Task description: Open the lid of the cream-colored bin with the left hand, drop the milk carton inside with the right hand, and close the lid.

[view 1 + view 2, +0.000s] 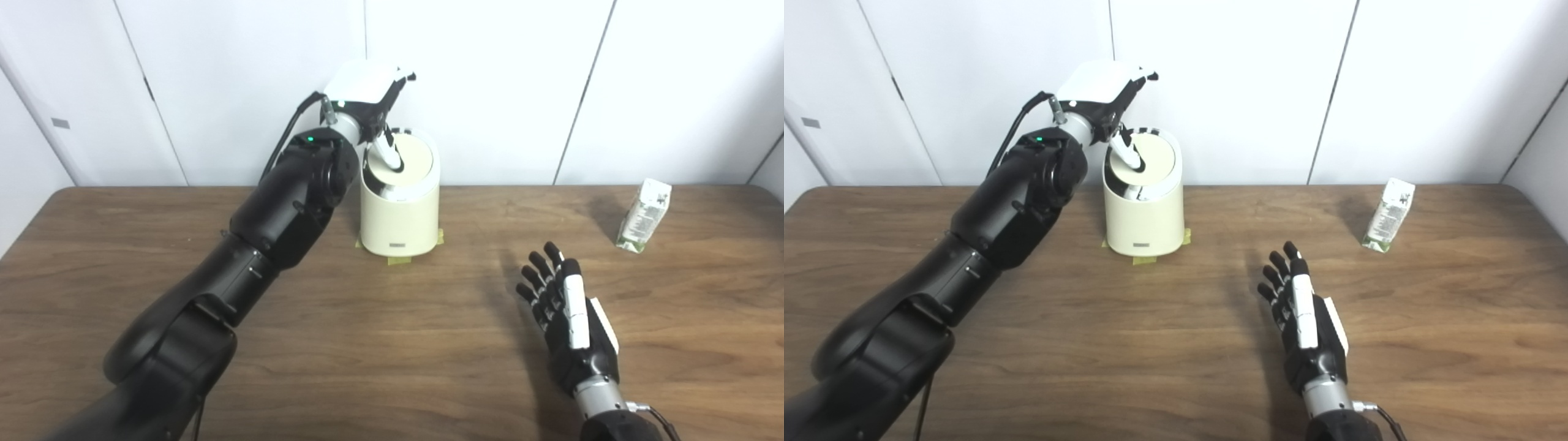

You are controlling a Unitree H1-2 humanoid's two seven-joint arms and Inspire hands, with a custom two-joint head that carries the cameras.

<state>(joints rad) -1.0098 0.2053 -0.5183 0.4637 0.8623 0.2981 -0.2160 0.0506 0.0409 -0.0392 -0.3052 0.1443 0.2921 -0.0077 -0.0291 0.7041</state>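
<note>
— Table (392,367) first: what sits at its left?

— Only the left arm (269,226), black and thick, rising from the bottom left corner and reaching up toward the back wall (490,79).

— And the left hand (370,101)?

— It hangs over the bin (398,211), white back uppermost. One finger (389,156) points down onto the lid (407,160) and touches it near the lid's left part. At least one other finger sticks out to the right, but I cannot tell whether the fingers are together or apart. It clasps nothing that I can see.

— How does the lid lie?

— Flat, closed. Its edges lie level within the rim all round. A dark reflection shows along the left side of the shiny rim.

— The bin itself?

— Cream, upright, near the table's back edge, a little left of centre. Bits of yellow tape (401,260) show at its foot.

— Further right?

— The right hand (566,318) comes up from the bottom edge, right of centre. Fingers are straight and spread apart, pointing away from the robot, and it holds nothing. It is above the wood, well apart from both bin and carton.

— Where is the carton (644,215)?

— Far right, near the back edge, standing but leaning slightly. It is white with green print, and nothing touches it.
</note>
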